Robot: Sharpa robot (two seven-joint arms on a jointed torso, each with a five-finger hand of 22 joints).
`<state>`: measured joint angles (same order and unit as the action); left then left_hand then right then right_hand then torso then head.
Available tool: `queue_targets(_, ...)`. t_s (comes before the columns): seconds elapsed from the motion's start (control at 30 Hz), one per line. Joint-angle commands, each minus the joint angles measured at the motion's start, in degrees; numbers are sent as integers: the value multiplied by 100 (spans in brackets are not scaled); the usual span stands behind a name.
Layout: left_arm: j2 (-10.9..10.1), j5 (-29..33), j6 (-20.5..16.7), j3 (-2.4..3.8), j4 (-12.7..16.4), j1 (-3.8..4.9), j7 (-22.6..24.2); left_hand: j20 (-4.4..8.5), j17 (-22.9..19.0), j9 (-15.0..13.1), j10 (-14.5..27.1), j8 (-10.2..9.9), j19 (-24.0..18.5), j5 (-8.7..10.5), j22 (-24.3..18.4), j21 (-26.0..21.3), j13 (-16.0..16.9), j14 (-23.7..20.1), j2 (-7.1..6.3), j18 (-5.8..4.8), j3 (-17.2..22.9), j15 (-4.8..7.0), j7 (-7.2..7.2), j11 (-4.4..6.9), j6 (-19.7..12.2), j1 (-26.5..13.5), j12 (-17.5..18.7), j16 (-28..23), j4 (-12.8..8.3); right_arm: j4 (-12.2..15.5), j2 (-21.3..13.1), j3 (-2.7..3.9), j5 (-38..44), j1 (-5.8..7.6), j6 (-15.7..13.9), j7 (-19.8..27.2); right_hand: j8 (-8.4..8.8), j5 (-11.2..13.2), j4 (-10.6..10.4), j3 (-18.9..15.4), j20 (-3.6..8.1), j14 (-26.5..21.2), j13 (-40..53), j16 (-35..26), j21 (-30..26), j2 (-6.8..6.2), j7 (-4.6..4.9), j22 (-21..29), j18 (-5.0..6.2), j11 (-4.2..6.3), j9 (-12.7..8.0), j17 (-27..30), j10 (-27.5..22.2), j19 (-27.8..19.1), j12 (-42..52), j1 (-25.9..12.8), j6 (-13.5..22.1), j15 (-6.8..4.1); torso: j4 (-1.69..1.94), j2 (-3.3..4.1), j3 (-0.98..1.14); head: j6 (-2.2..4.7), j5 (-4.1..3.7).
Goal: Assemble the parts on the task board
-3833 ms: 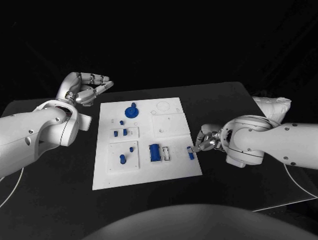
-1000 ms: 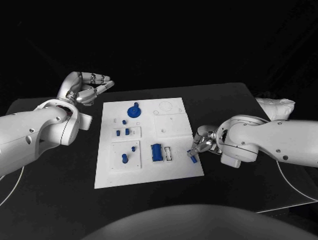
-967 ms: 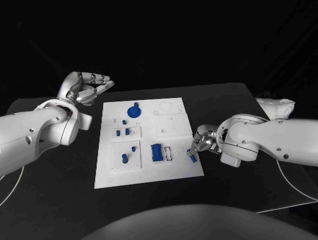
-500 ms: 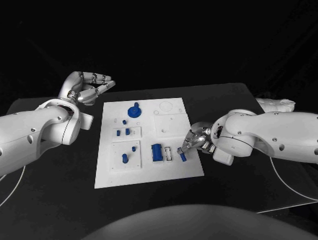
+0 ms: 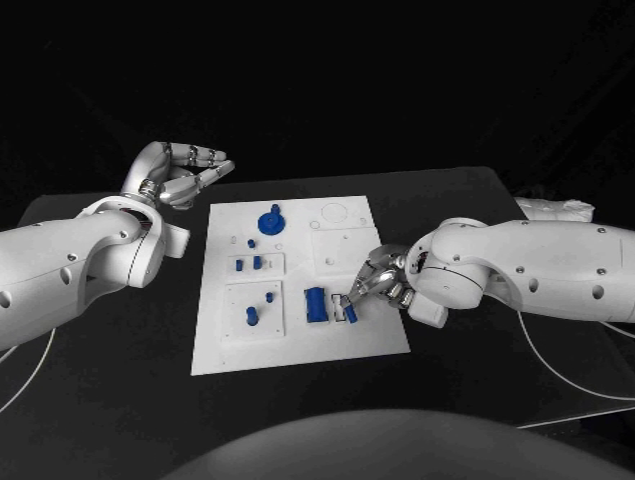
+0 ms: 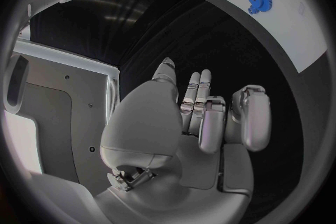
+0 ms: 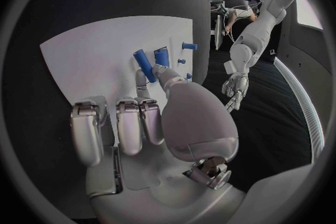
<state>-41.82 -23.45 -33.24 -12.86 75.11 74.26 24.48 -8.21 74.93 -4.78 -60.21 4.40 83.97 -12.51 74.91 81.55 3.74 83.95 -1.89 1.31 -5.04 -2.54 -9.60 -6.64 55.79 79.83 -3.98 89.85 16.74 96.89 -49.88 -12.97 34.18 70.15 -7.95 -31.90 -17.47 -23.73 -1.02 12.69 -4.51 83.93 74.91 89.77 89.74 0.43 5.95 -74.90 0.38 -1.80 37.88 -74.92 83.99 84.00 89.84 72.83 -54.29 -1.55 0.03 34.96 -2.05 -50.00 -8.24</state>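
Blue peg [image 5: 349, 312] pinched in right hand [image 5: 379, 280] fingers over task board [image 5: 296, 345] | step: insertion beside blue block [image 5: 313, 305] | next: align, seat | left hand [image 5: 182, 175] curled, holding nothing, off-board

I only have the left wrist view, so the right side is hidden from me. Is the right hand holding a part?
Observer: Yes, the right hand pinches a small blue part between thumb and finger.
Operator: Where is it?
Observer: Over the task board, close beside a larger blue block.
Operator: And my left hand?
Observer: The left hand is beyond the board's far left corner, off the plate.
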Motion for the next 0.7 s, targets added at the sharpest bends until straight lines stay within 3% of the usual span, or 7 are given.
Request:
queue_targets(0.03, 10, -27, 76, 4, 13, 4, 27, -19, 1507, 8, 12, -33, 82, -4, 1247, -23, -6, 605, 68, 69, -38, -13, 2, -2, 31, 7, 19, 15, -1, -102, 72, -1, -136, -32, 143, 80, 7, 3, 339, 356, 5, 607, 1509, 23, 26, 3, -92, -1510, -38, 44, 10, -1508, 601, 600, 16, -68, -143, -24, 4, 3, -5, 0, 4)
queue_targets(0.33, 1, -28, 68, 4, 21, 4, 23, -19, 1507, 8, 12, -33, 82, -4, 1247, -23, -6, 605, 68, 69, -38, -13, 2, -2, 31, 7, 19, 15, -1, -274, 193, -1, -124, -117, 217, -51, 20, 28, 338, 361, 7, 607, 1509, 23, 26, 2, -96, -1510, -38, 47, 1, -1508, 601, 600, 16, -83, -160, -27, 0, -4, -4, 0, 8)
queue_targets(0.7, 0, -29, 69, 4, 22, 4, 23, -19, 1507, 8, 12, -33, 82, -4, 1247, -23, -6, 605, 68, 69, -38, -13, 2, -2, 31, 7, 19, 15, -1, -312, 239, -1, -82, -147, 71, -48, 61, 130, 321, 371, 14, 607, 1509, 23, 26, -1, -113, -1510, -38, 62, -28, -1508, 601, 600, 16, -140, -221, -39, 5, 0, -3, 0, 3)
